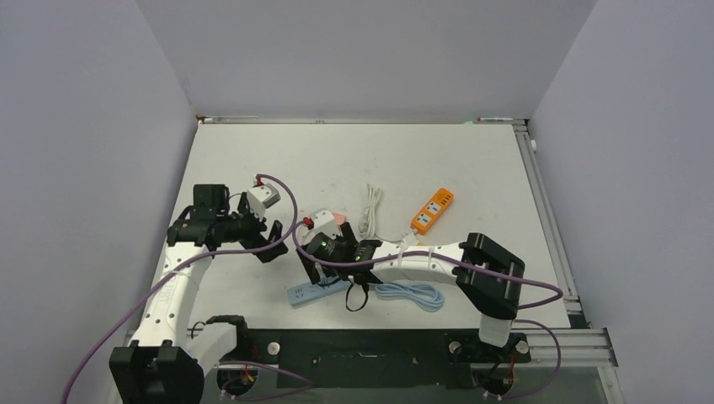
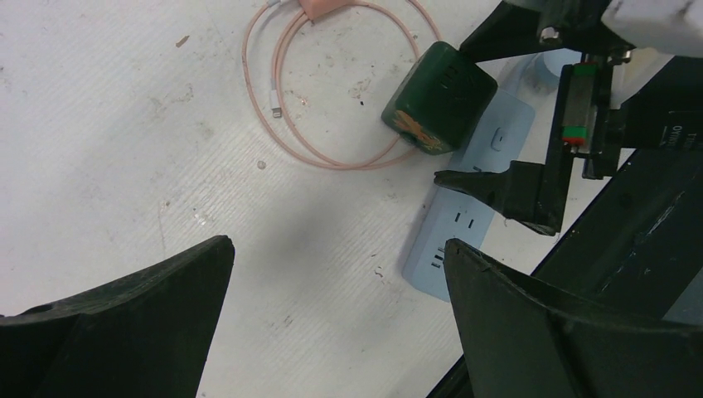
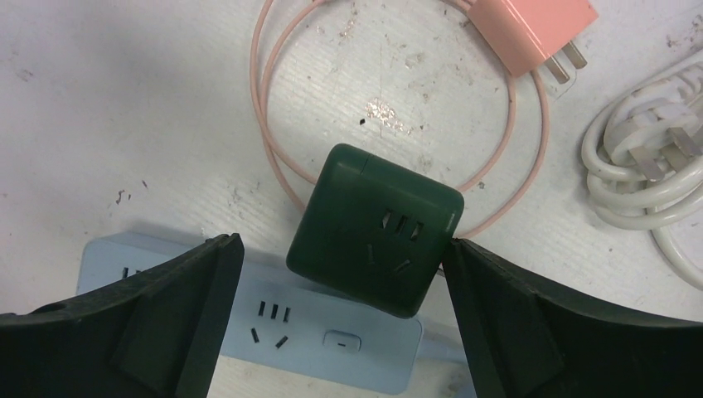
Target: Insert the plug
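A dark green cube plug adapter (image 3: pixel 375 240) lies skewed over the far edge of the pale blue power strip (image 3: pixel 332 336), beside its switch. I cannot tell whether its prongs are in. My right gripper (image 3: pixel 338 249) is open and straddles the cube, with the right fingertip (image 3: pixel 464 257) at the cube's corner. My left gripper (image 2: pixel 336 246) is open and empty over bare table, left of the strip (image 2: pixel 464 224) and near the cube (image 2: pixel 439 98). In the top view the right gripper (image 1: pixel 324 257) hides the cube above the strip (image 1: pixel 305 292), and the left gripper (image 1: pixel 271 240) is beside it.
A pink charger (image 3: pixel 530 29) with its looped pink cable (image 3: pixel 273 157) lies behind the cube. A white cord with a plug (image 3: pixel 647 166) lies to the right. An orange power strip (image 1: pixel 432 210) and a coiled blue cable (image 1: pixel 412 293) lie farther right.
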`<control>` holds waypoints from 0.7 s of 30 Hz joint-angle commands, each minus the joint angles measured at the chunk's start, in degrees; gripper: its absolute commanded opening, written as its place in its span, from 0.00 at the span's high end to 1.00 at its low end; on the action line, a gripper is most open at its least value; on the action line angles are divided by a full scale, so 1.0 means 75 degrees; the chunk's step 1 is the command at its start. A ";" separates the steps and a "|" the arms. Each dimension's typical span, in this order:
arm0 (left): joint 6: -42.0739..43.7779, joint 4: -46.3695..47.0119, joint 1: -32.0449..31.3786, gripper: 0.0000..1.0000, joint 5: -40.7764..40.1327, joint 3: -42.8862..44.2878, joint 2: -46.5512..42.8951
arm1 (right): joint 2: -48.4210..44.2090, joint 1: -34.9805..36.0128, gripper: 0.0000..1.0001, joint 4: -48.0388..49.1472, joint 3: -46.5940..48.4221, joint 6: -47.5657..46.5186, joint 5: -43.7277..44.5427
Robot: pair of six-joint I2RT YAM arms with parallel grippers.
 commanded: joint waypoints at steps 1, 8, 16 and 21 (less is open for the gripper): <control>0.0090 0.0101 0.0036 0.04 0.0215 0.0197 -0.0156 | 0.0307 0.0038 0.05 -0.0018 0.0561 -0.0129 0.0328; 0.0045 0.0054 0.0039 0.04 0.0301 0.0299 -0.0242 | 0.0313 0.0024 0.30 -0.0304 0.0529 -0.0260 0.0302; 0.0643 -0.0333 0.0039 0.04 0.0641 0.0588 -0.0653 | -0.0563 -0.0481 0.65 -0.0173 0.0340 -0.0897 -0.0290; 0.1555 -0.0613 0.0031 0.04 0.1165 0.0839 -0.1097 | -0.1715 -0.1407 0.71 0.0425 0.0054 -0.1365 -0.2179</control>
